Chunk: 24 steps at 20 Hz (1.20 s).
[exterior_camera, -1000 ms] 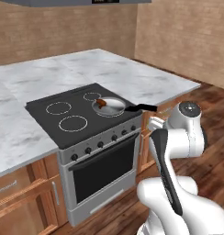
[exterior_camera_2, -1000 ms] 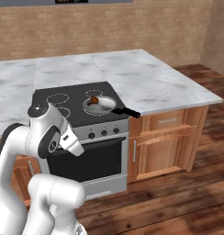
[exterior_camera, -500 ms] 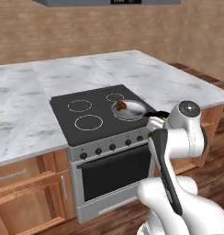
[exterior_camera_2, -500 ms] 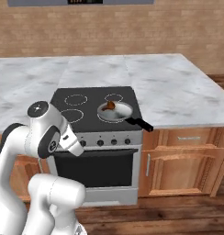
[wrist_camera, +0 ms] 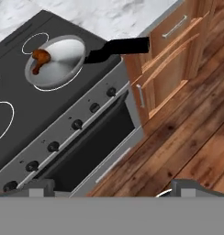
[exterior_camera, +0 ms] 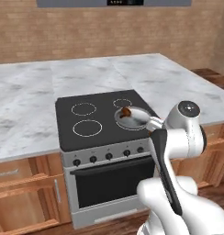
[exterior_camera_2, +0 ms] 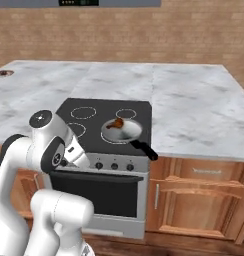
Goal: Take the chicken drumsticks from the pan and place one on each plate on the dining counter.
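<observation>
The grey pan point(wrist_camera: 56, 62) sits on the front right burner of the black stovetop, its black handle point(wrist_camera: 116, 49) pointing toward the wooden cabinets. One reddish-brown drumstick point(wrist_camera: 40, 58) lies at the pan's far rim; it also shows in the pan point(exterior_camera: 131, 117) as the drumstick point(exterior_camera: 126, 111), and in the pan point(exterior_camera_2: 122, 129) as the drumstick point(exterior_camera_2: 115, 123). The lighter drumstick and the blue plate are out of view. A brown-red rimmed plate point(exterior_camera_2: 2, 73) lies far left on the marble counter point(exterior_camera_2: 194, 100). My gripper point(wrist_camera: 113, 188) is open and empty, well short of the stove over the wooden floor.
Oven door and knob row point(wrist_camera: 77, 124) face me below the stovetop. Wooden drawers and cabinets point(exterior_camera_2: 194, 195) flank the stove on both sides. A brick wall and range hood point(exterior_camera: 114, 3) stand behind. My folded arm point(exterior_camera: 178, 137) rises in front of the stove's right corner.
The whole picture has shifted: the base has driven round, so the stove is now seen more squarely. The arm keeps its folded pose, and the pan and drumstick stay put.
</observation>
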{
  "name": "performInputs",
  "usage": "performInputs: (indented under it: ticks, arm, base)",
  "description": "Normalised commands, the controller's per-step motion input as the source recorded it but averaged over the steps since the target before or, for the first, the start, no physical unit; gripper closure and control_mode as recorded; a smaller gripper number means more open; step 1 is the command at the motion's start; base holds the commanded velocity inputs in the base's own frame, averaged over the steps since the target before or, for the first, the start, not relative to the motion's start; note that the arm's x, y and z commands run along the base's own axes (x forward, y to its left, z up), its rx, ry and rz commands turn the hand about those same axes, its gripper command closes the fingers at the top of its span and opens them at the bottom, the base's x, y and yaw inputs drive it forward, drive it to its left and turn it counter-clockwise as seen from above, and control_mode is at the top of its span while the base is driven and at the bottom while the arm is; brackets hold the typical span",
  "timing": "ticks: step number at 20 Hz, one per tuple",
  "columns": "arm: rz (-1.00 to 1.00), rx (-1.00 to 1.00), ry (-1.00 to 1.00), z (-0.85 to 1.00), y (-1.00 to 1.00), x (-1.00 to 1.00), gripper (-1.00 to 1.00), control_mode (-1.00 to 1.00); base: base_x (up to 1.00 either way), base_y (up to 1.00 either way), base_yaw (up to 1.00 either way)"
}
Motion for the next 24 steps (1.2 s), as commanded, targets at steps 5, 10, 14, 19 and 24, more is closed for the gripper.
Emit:
performInputs:
  ticks: [5, 10, 14, 19, 24]
  arm:
    - [0.0, 0.0, 0.0, 0.0, 0.0, 0.0, -1.0, 1.0]
    - [0.0, 0.0, 0.0, 0.0, 0.0, 0.0, -1.0, 1.0]
    - [0.0, 0.0, 0.0, 0.0, 0.0, 0.0, -1.0, 1.0]
    - [0.0, 0.0, 0.0, 0.0, 0.0, 0.0, -1.0, 1.0]
    - [0.2, 0.0, 0.0, -0.24, -0.28, 0.43, -1.0, -1.0]
  base:
    - [0.68, -0.22, 0.17]
    - [0.67, -0.26, 0.17]
    - [0.63, -0.29, 0.18]
    - [0.53, -0.37, 0.22]
    - [0.0, 0.0, 0.0]
